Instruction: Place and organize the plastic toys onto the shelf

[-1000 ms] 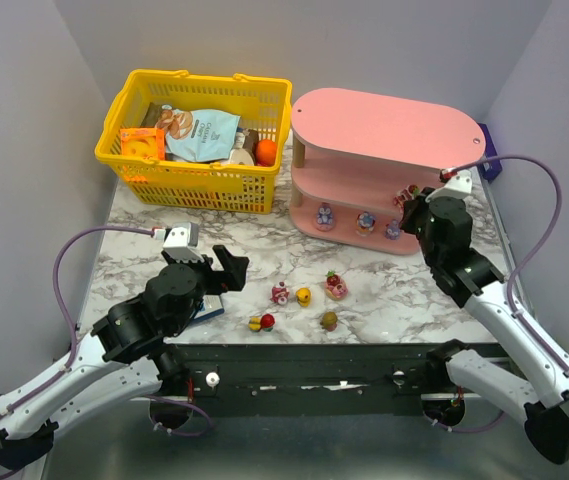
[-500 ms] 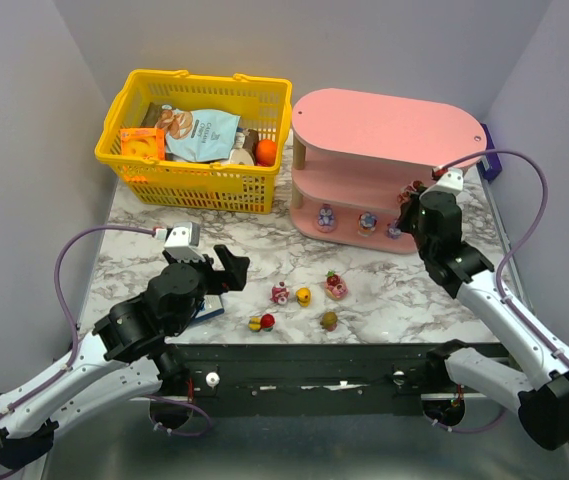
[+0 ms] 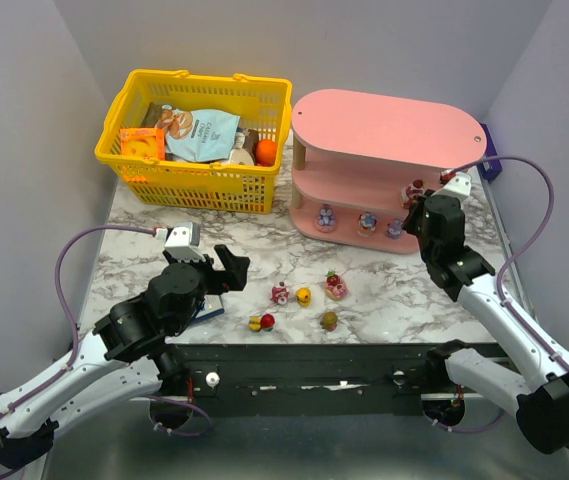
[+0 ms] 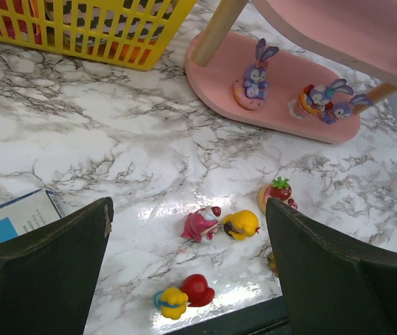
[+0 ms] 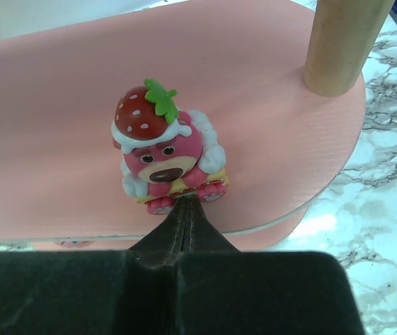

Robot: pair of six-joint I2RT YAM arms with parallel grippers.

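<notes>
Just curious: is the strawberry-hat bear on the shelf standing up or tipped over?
Upright: the bear rests on its base on the shelf, hat uppermost.

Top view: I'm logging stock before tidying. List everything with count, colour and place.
shelf: 1, pink, back right
bunny figurines: 3, purple, bottom tier
bear figurine: 1, pink, strawberry hat, middle tier
loose toys: five or six, mixed colours, table front
basket: 1, yellow, back left, holds snack packets
flat box: 1, blue, front left
left arm: 1, black and white, jaws open
right arm: 1, black and white, jaws shut against bear
</notes>
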